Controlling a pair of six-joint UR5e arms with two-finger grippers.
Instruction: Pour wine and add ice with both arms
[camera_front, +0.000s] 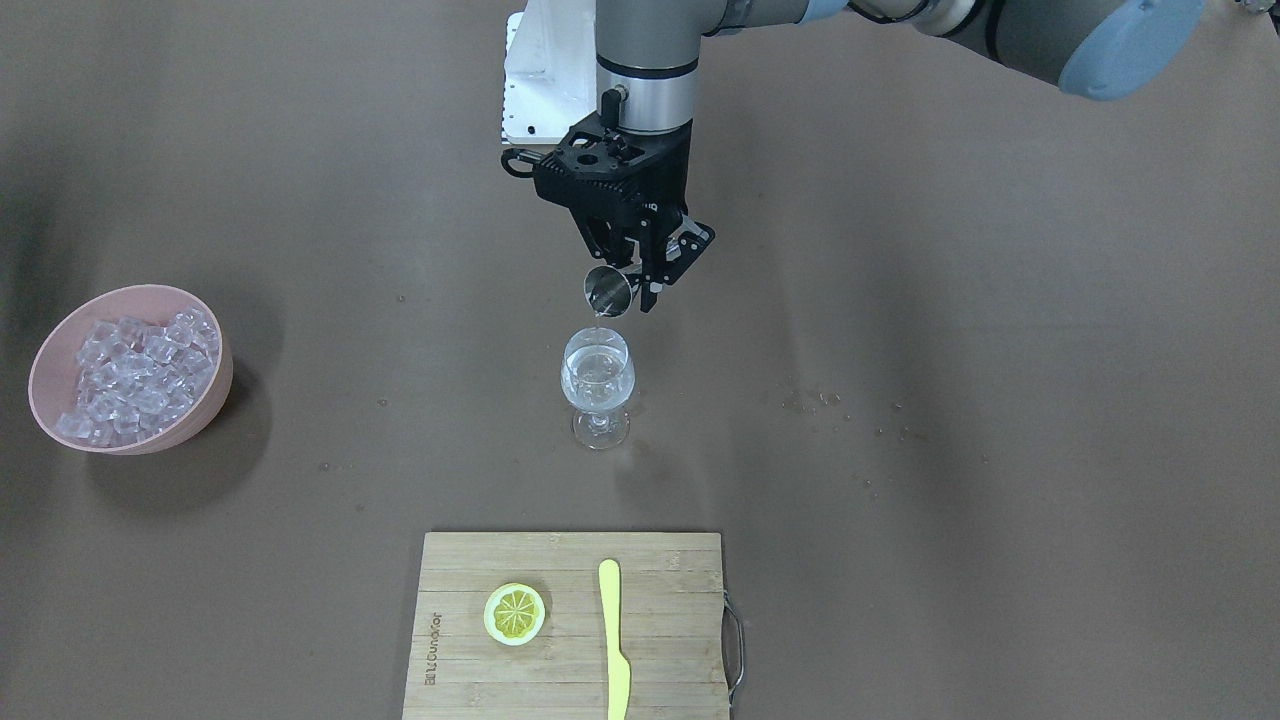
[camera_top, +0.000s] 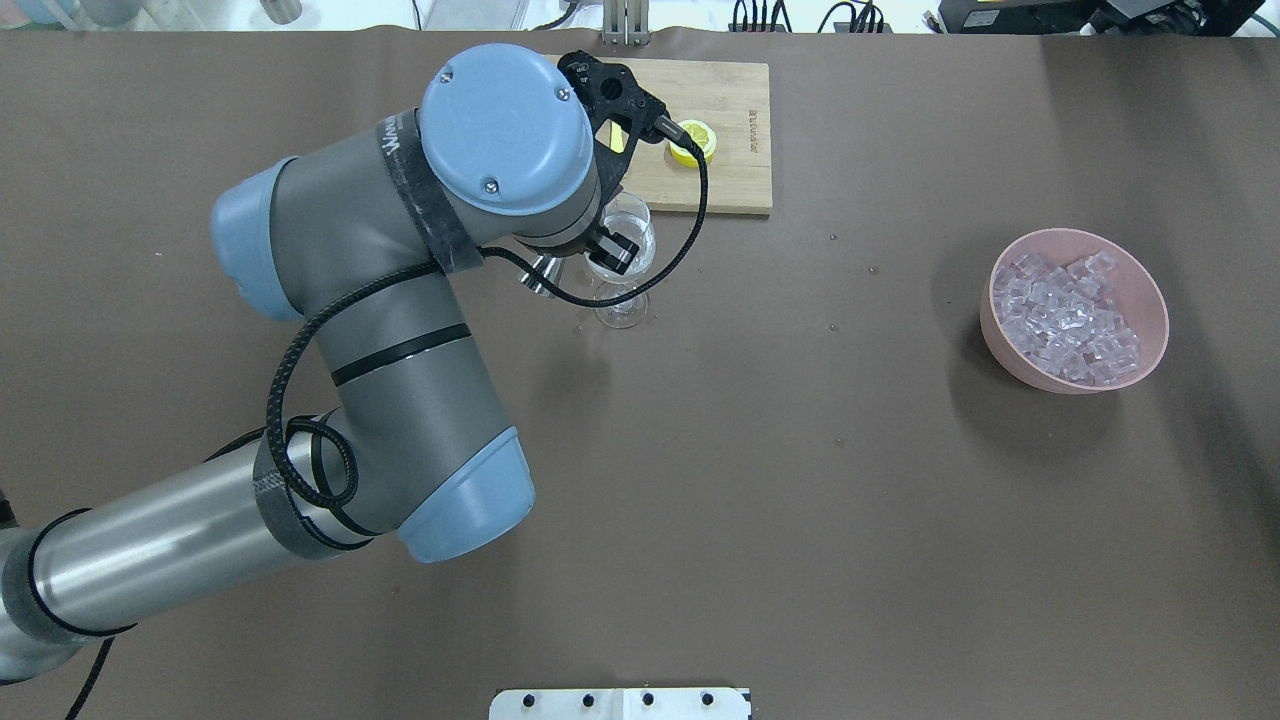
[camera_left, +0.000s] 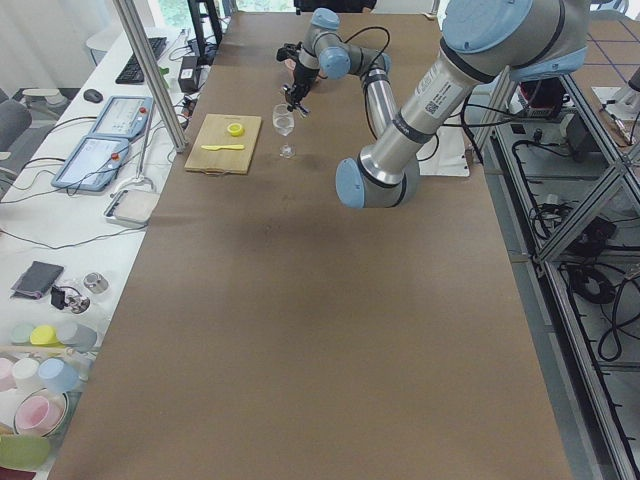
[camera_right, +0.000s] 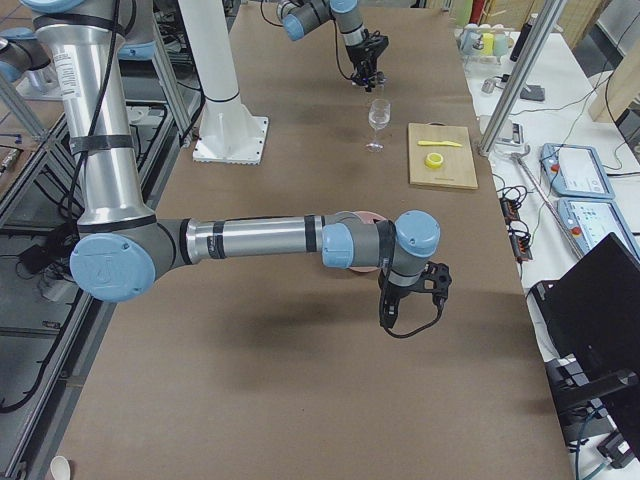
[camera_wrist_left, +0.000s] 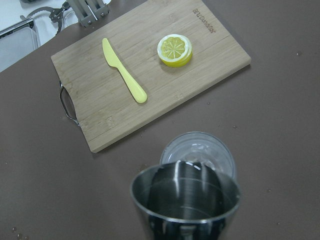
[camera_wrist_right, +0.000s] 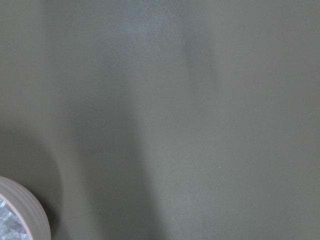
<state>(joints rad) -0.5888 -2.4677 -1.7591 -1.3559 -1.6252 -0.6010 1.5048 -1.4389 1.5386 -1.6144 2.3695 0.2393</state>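
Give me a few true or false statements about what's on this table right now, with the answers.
1. The left gripper holds a metal cup tipped over the wine glass. True.
2. The pink bowl is empty. False: it is full of ice cubes.
3. The yellow knife lies on the cutting board beside the lemon slice. True.
4. The wine glass stands on the cutting board. False: it stands on the table, apart from the board.
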